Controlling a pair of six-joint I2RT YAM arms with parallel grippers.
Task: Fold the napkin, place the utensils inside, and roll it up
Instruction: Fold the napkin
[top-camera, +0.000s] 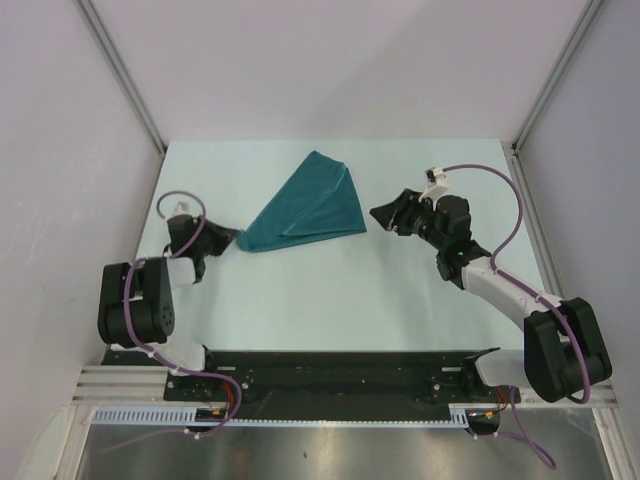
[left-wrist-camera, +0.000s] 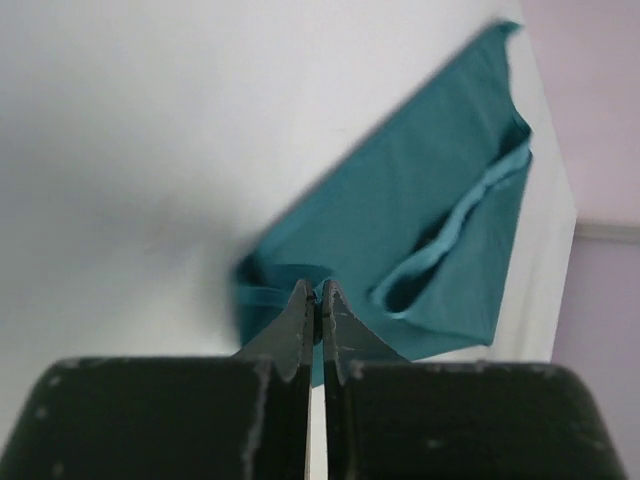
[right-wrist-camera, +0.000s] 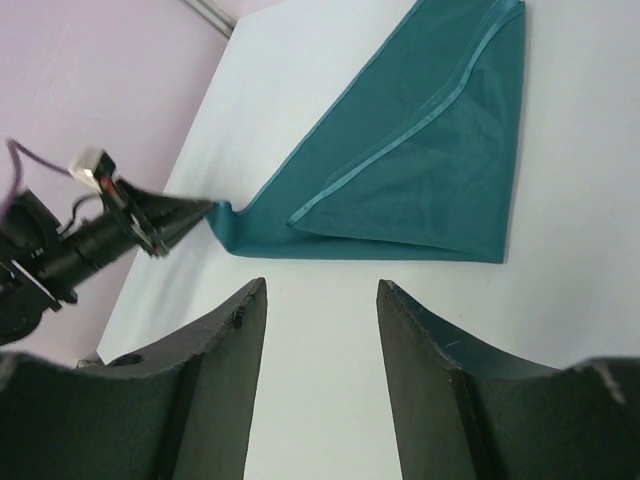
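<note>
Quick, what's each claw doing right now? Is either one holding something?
Left claw: closed, pinching a corner of the teal napkin.
Right claw: open, holding nothing, clear of the cloth.

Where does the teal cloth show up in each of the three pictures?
Top external: the napkin lies folded into a triangle, just above the picture's centre.
Left wrist: napkin fills the right half, running up from the fingertips.
Right wrist: napkin sits upper right.
Shared landmark: the left gripper pinching the napkin's pointed corner.
</note>
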